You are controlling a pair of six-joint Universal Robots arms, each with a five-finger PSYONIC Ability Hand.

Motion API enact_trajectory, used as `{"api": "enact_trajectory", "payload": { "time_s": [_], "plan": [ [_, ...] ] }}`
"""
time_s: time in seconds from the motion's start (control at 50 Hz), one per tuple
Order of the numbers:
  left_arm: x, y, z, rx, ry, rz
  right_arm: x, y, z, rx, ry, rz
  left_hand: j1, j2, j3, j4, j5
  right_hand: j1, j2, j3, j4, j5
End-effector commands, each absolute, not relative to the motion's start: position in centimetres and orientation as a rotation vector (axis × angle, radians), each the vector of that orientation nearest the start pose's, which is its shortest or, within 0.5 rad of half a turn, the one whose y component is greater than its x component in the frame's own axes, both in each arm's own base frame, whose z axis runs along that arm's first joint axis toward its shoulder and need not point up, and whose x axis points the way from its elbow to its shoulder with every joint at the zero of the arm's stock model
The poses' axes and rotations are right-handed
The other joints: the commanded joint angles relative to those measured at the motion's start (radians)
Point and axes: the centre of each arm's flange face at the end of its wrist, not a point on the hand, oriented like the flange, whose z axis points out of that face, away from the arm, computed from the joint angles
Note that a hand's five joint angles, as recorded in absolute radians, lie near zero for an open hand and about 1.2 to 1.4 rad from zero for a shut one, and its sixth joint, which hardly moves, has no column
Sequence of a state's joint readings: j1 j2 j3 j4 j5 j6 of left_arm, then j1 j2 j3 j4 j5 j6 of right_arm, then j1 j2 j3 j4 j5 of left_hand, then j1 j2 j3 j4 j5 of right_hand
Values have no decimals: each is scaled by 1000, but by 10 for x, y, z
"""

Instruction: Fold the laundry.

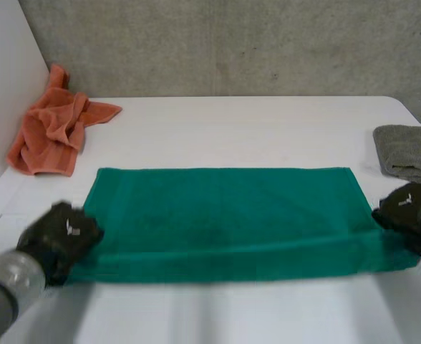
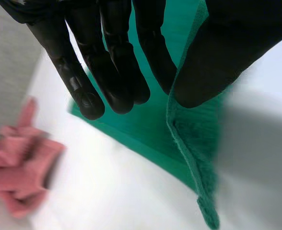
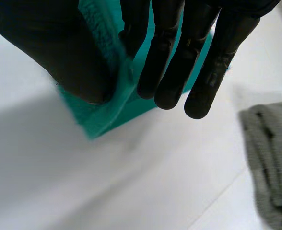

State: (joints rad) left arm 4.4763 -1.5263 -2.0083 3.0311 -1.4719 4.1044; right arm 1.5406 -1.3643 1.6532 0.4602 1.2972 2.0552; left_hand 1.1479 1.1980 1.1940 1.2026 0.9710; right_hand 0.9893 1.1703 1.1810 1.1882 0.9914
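The green towel (image 1: 225, 215) is spread flat on the white table (image 1: 232, 129), in the nearer half of it, with its long axis running from 9 o'clock to 3 o'clock in the head view. Its near long edge is raised slightly and rolled over along its whole length, while the far edge lies flat.

The two near corners are held. At about 8 o'clock from the towel's middle, the corner is taken by the left hand (image 1: 60, 236). In its wrist view the hand (image 2: 107, 57) is seen with straight fingers, and the towel's edge is pinched between them and the thumb, the hem hanging away below. At about 4 o'clock, the other near corner is taken by the right hand (image 1: 407, 211). There the cloth is bunched between the thumb and the straight fingers of the hand (image 3: 179, 48).

The towel's body thus lies towards 12 o'clock from both hands, the right one closer to its own corner than the left. The coming move is judged to be a carry of the near edge across the short axis to the far edge (a fold in half along the length), and it depends on both corners travelling evenly.

Farther out, a crumpled orange cloth (image 1: 53, 129) is seen at 10 o'clock, well apart, and a grey towel (image 1: 411, 150) at 2 o'clock, near the right hand.
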Motion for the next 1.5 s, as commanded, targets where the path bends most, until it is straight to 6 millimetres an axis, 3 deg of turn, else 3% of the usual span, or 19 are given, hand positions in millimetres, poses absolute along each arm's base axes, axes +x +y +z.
{"api": "enact_trajectory", "payload": {
  "time_s": [0.02,0.14,0.3,0.44,0.46,0.48,0.5,0.52,0.54,0.66,0.8,1.0,1.22,1.3,1.5],
  "plan": [
    [-211,-257,181,1301,1965,-1608,180,-305,178,-1641,2448,-1567,248,198,202,194,251,407,226,215,208,230],
    [-229,-312,167,1135,1932,-1728,198,-344,173,-1645,2454,-1832,248,198,202,194,251,407,226,215,208,230],
    [-252,-360,154,1053,1838,-1797,219,-381,164,-1626,2419,-1942,248,198,202,194,251,407,226,215,208,230],
    [-262,-382,140,1059,1813,-1815,225,-407,153,-1592,2463,-2012,248,198,202,194,251,407,226,215,208,230],
    [-265,-383,137,1074,1804,-1814,226,-409,153,-1589,2465,-2023,248,198,202,194,251,356,175,164,157,179],
    [-265,-384,137,1073,1800,-1816,228,-410,151,-1589,2468,-2026,150,100,104,95,152,-5,-186,-197,-204,-182],
    [-266,-384,136,1075,1798,-1820,229,-410,151,-1585,2471,-2033,-200,-250,-246,-255,-197,-361,-542,-552,-559,-537],
    [-269,-382,136,1085,1787,-1828,233,-411,151,-1572,2482,-2047,-895,-945,-941,-950,-893,-815,-996,-1006,-1014,-991],
    [-272,-381,137,1088,1783,-1837,233,-411,152,-1558,2490,-2055,-973,-1023,-1019,-1028,-971,-815,-996,-1006,-1014,-991],
    [-283,-361,139,1130,1786,-1852,228,-401,171,-1330,2532,-2066,-973,-1023,-1019,-1028,-971,-815,-996,-1006,-1014,-991],
    [-265,-323,160,1136,1815,-1839,222,-344,201,-1269,2394,-1958,-973,-1023,-1019,-1028,-971,-815,-996,-1006,-1014,-991],
    [-255,-279,164,1146,1925,-1872,183,-297,152,-1251,2470,-1606,-973,-1023,-1019,-1028,-971,-770,-951,-962,-969,-947],
    [-259,-276,158,1149,1954,-1903,165,-313,121,-1204,2513,-1667,-973,-1023,-1019,-1028,-971,-326,-507,-518,-525,-503],
    [-259,-277,157,1144,1950,-1906,159,-323,116,-1184,2521,-1709,-973,-1023,-1019,-1028,-971,405,224,213,206,228],
    [-258,-276,162,1134,1941,-1916,128,-334,125,-1112,2617,-1767,-973,-1023,-1019,-1028,-971,407,226,215,208,230]
  ]
}}
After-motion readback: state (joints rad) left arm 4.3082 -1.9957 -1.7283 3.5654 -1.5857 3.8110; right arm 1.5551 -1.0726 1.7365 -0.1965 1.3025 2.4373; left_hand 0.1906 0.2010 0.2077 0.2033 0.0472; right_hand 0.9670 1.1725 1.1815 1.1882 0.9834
